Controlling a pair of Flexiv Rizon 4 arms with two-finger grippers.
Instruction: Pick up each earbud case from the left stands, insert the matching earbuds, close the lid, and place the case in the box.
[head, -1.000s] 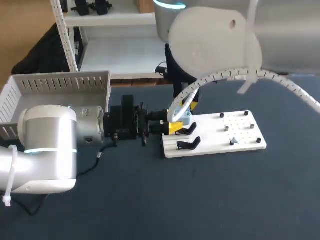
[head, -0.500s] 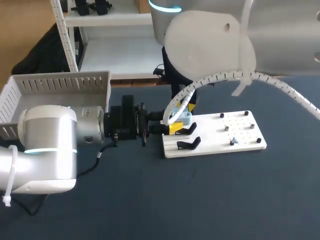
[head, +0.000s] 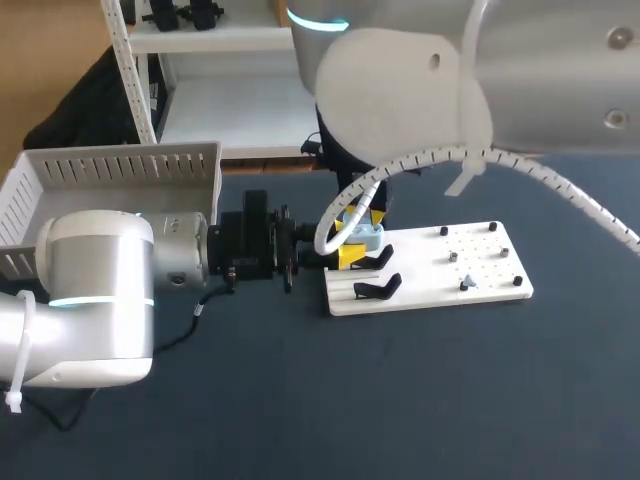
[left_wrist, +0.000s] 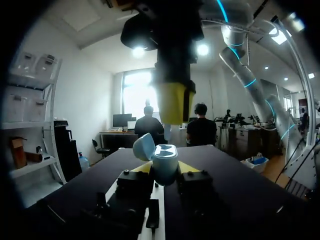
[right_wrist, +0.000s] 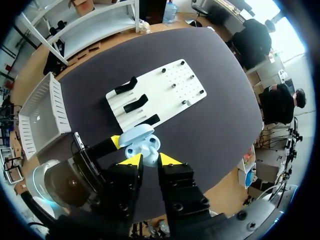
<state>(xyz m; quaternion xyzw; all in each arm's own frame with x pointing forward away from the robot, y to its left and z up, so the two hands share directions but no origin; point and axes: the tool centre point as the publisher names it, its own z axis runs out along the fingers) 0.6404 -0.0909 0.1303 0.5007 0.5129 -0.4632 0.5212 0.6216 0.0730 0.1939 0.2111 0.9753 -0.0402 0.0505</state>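
Slightly leftward creeps the right arm (head: 400, 90) over the last second, leaving the right gripper (right_wrist: 150, 160) just above the open-lidded earbud case (right_wrist: 141, 145); whether it grips anything cannot be told. The left gripper (left_wrist: 165, 169) clamps the case over the white board's (head: 480, 262) left end. Insertion seems next.

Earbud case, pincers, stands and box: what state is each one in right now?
earbud case: lid open, held upright.
left pincer: shut on the earbud case from both sides.
right pincer: directly above the open case; whether it grips anything can't be told.
stands: two bare, a third partly hidden behind the case.
box: no case inside.
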